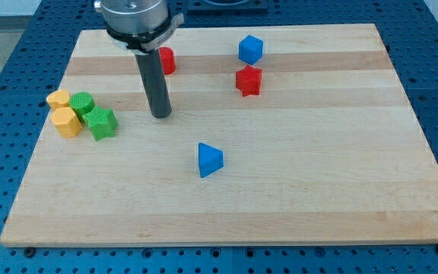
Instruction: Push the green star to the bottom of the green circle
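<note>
Left of my tip (161, 115), green star (101, 122), touching green circle (82, 102), no fingers fitted

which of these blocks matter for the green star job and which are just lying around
Part of the job:
green star, touching the green circle at its lower right
green circle
my tip, to the view's right of both, apart from them

Just lying about:
two yellow blocks
red block behind the rod
red star
blue cube
blue triangle
</note>
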